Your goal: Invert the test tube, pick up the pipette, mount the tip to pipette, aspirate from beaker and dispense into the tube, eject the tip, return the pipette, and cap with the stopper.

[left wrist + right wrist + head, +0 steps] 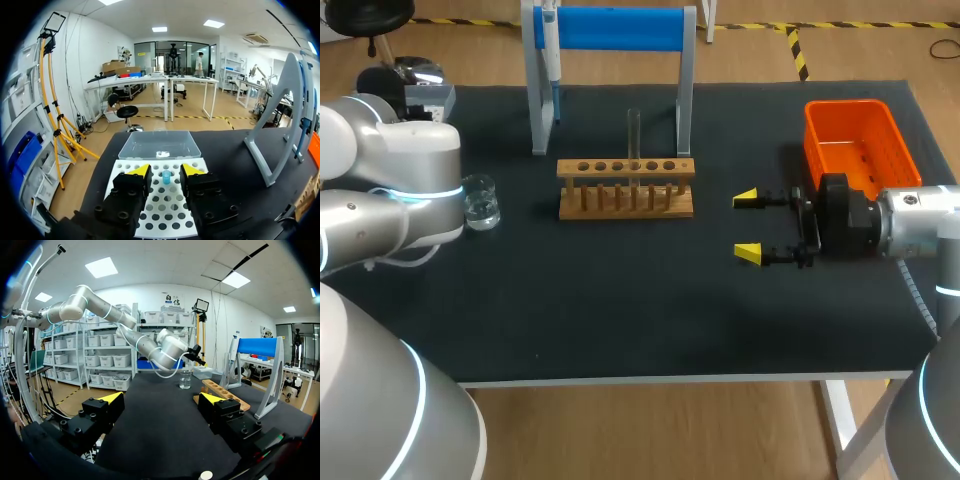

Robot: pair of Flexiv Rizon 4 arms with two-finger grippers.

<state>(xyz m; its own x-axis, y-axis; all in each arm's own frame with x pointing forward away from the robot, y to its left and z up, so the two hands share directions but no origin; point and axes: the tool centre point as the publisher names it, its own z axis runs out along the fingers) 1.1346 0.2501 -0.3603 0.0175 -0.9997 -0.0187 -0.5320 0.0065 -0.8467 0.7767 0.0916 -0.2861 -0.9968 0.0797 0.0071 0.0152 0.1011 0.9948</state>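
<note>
Table point(650, 320): black-topped, fills the middle of the head view.
Left arm point(390, 190): enters at the left edge and reaches toward the upper left corner.
Pipette stand point(610, 28): upper middle, with a blue crossbar; the pipette point(550, 50) hangs at its left end.
Orange basket point(860, 145): upper right, behind the right gripper.
Wooden rack point(625, 187): centre, just in front of the stand.
Right gripper point(748, 225): right of centre, fingers spread wide, holding nothing, pointing toward the wooden rack.
Left gripper point(166, 170): fingers apart and empty, above the white tip rack point(150, 220); one blue tip point(166, 176) stands in the gap, touching neither finger.
Beaker point(480, 200): left, just beside the left arm.
Test tube point(634, 135): upright in the wooden rack.
</note>
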